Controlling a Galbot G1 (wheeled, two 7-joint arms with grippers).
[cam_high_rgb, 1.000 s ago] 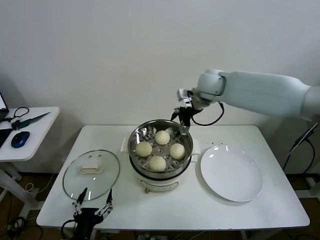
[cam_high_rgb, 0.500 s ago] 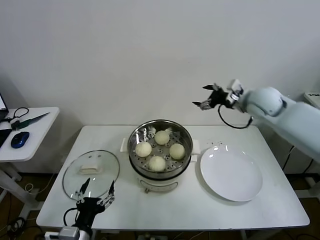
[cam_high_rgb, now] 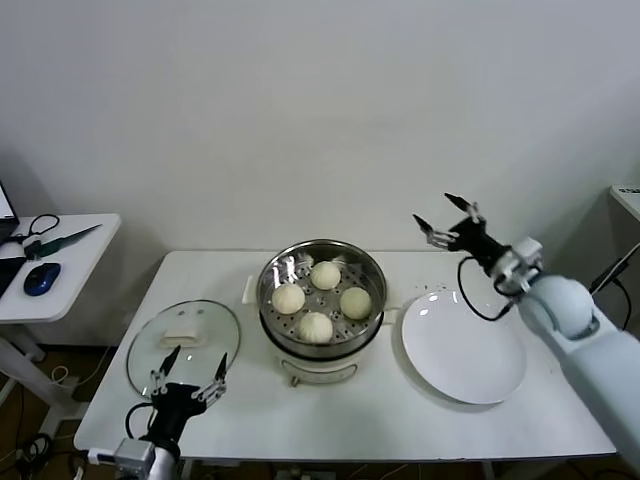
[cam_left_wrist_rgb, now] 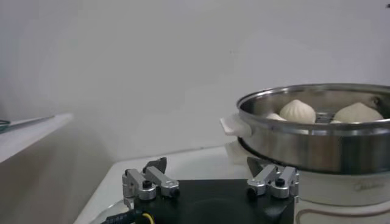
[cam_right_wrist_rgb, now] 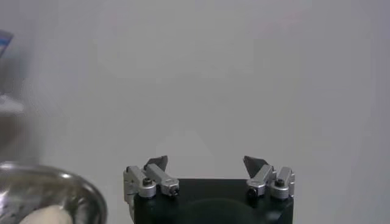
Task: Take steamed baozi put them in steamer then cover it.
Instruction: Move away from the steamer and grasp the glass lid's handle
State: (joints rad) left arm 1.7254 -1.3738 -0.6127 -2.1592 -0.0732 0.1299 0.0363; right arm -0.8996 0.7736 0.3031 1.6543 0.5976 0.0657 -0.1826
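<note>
baozi (cam_high_rgb: pixel 318 299) in steamer (cam_high_rgb: pixel 322 345); cover (cam_high_rgb: pixel 183 346) L; plate (cam_high_rgb: pixel 463 348) R

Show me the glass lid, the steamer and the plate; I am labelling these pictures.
glass lid (cam_high_rgb: pixel 183 335), head view, its cream handle.
steamer (cam_high_rgb: pixel 322 350), head view, its steel front wall.
plate (cam_high_rgb: pixel 462 348), head view, its bare middle.

A plain white wall (cam_high_rgb: pixel 300 100) fills the back of the room, evenly lit and bare. In front of it stands a white bench (cam_high_rgb: pixel 560 420) with rounded corners. To its left, apart from it, is a smaller white side table (cam_high_rgb: pixel 70 262) carrying a blue computer mouse (cam_high_rgb: pixel 40 278), a black cable (cam_high_rgb: pixel 38 224) and a dark green-handled tool (cam_high_rgb: pixel 60 240). Under the side table a strip of brown floor (cam_high_rgb: pixel 45 385) shows, with table legs and loose cords. A grey cabinet edge (cam_high_rgb: pixel 625 215) stands at the far right.
</note>
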